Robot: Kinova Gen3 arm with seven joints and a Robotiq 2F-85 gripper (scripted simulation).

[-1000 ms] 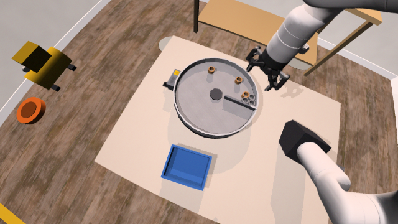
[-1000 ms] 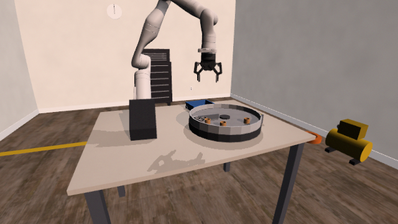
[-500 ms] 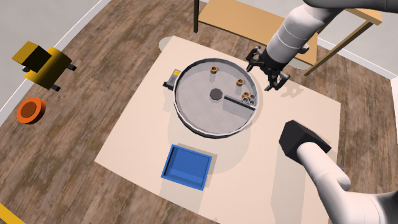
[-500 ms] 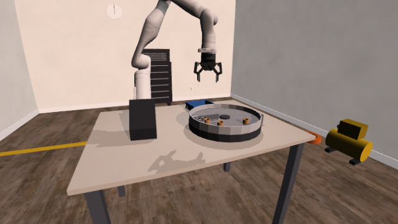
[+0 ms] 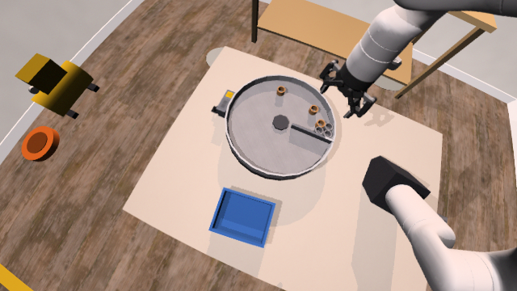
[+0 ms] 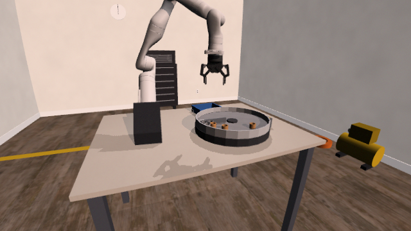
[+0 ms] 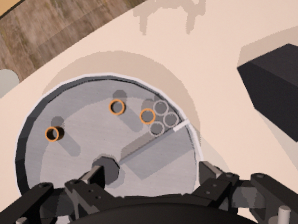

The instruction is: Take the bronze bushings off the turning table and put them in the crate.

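Crowding one bronze bushing (image 5: 321, 124) (image 6: 213, 124) (image 7: 147, 116), steel bushings (image 5: 328, 132) (image 7: 171, 119) beside the divider (image 5: 311, 133) (image 7: 147, 143); pincer (image 5: 348, 92) (image 6: 214, 81) (image 7: 151, 174) apart

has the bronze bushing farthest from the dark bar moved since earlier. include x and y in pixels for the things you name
Yes, the bronze bushing (image 5: 281, 94) (image 6: 252, 126) (image 7: 46, 134) has moved rightward in the top view, closer to the dark bar (image 5: 311, 133) (image 6: 219, 120) (image 7: 181, 125).
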